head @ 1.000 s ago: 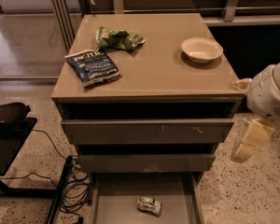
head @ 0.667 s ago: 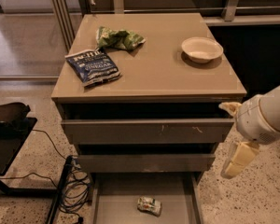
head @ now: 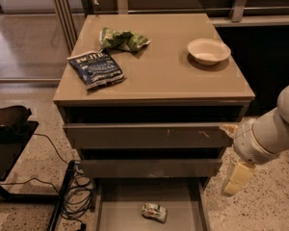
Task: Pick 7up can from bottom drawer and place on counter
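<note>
Dented can (head: 154, 212) lies on its side mid-floor of the bottom drawer (head: 120, 207); gripper (head: 235, 179) hangs outside the drawer's right wall, above it, holding nothing — it stands fully open — so a sideways approach may clip that wall or roll the can.

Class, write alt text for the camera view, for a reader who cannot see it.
A dented 7up can lies in the open bottom drawer of a tan cabinet, while the robot's gripper hangs above the floor to the right of the drawer. On the counter sit a green chip bag, a dark blue chip bag and a white bowl.
</note>
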Motion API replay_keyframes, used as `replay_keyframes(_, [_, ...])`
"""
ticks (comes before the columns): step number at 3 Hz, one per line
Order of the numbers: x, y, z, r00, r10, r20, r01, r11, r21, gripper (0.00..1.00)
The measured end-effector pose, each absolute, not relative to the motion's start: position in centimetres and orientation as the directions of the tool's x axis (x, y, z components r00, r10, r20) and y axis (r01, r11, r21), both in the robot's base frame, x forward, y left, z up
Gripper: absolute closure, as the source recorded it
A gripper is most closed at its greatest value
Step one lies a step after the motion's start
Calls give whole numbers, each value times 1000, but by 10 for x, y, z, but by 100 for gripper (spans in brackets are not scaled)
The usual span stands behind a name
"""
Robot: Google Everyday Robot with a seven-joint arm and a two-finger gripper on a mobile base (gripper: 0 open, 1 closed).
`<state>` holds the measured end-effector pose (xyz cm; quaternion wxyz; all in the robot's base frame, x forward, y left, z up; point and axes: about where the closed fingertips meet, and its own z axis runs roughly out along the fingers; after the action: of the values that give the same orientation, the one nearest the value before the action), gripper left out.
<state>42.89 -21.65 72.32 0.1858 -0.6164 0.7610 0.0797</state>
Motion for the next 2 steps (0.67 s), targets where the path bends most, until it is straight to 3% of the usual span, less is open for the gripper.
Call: replay_keyframes(2, [411, -188, 665, -173, -871, -460, -979, 203, -18, 0])
